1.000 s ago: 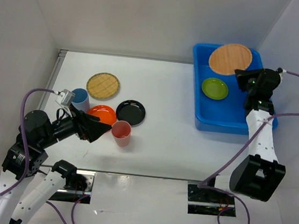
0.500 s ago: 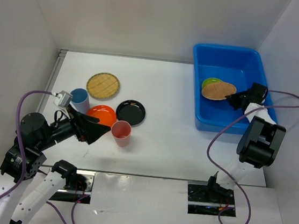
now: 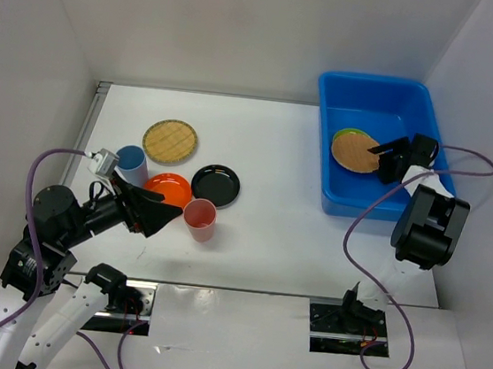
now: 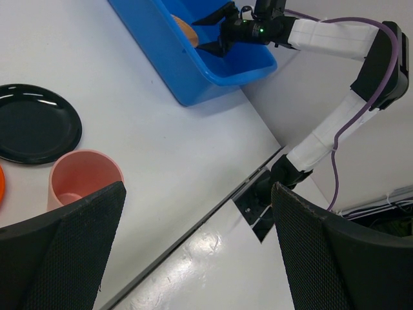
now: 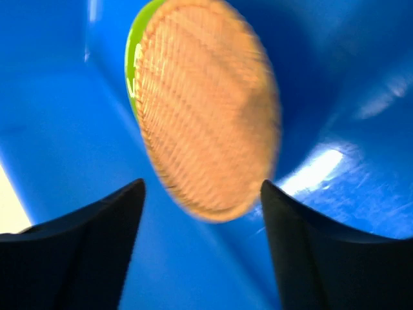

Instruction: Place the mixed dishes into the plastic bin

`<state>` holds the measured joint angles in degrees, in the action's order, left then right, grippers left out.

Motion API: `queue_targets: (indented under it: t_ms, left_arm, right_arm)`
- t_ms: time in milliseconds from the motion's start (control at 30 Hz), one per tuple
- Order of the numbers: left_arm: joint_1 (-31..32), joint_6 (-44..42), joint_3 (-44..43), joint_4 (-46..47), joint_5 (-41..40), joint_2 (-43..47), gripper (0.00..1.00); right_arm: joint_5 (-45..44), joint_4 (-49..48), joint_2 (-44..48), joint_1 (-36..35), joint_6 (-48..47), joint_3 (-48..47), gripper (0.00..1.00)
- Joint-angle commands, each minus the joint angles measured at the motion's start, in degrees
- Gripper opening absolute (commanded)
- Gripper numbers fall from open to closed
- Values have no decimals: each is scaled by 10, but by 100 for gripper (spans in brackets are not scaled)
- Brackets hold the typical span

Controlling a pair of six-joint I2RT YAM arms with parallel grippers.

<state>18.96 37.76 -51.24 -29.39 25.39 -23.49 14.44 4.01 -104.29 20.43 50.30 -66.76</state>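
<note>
In the top view my right gripper point(image 3: 382, 154) reaches into the plastic bin point(image 3: 343, 200), a large blue tub, and stands open. Just past its fingertips a tan woven plate point(image 3: 354, 150) lies over a lime green plate point(image 3: 345, 134), held by nothing. The right wrist view shows that tan plate point(image 5: 206, 110) blurred ahead of my open right gripper point(image 5: 202, 187), with the green plate point(image 5: 133, 55) behind it. My left gripper point(image 3: 152, 213) hovers open beside the pink cup point(image 3: 200, 219) and the orange plate point(image 3: 171, 188). Its fingers are empty.
A second tan woven plate point(image 3: 169, 141), a blue cup point(image 3: 131, 163) and a black plate point(image 3: 215, 185) sit on the white table at the left. The left wrist view shows the pink cup point(image 4: 84, 184), the black plate point(image 4: 35, 123) and the bin point(image 4: 187, 74). White walls enclose the table.
My right gripper carried the tan plate down into the bin, then opened and let it go onto the green plate. The left arm has hardly moved.
</note>
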Motion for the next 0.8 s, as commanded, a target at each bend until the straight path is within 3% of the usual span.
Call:
queue_targets:
  t_ms: [0, 167, 300, 433, 567, 767]
  left_arm:
    - [2, 5, -6, 26, 9, -3, 100]
    - [2, 5, -6, 26, 14, -15, 100]
    - [2, 5, -11, 26, 14, -15, 100]
    - [2, 5, -17, 21, 9, -15, 100]
    - [2, 5, -29, 14, 4, -9, 100]
    - [2, 5, -48, 3, -2, 4, 100]
  right_arm:
    - [-31, 16, 65, -4, -29, -68, 79]
    - [-66, 104, 140, -46, -69, -160, 95]
    - [-172, 151, 202, -154, -105, -238, 97]
    - [-142, 146, 218, -303, -87, -261, 97]
    - [-71, 132, 171, -385, -65, -218, 89]
    - [-62, 108, 113, -475, -65, -154, 62]
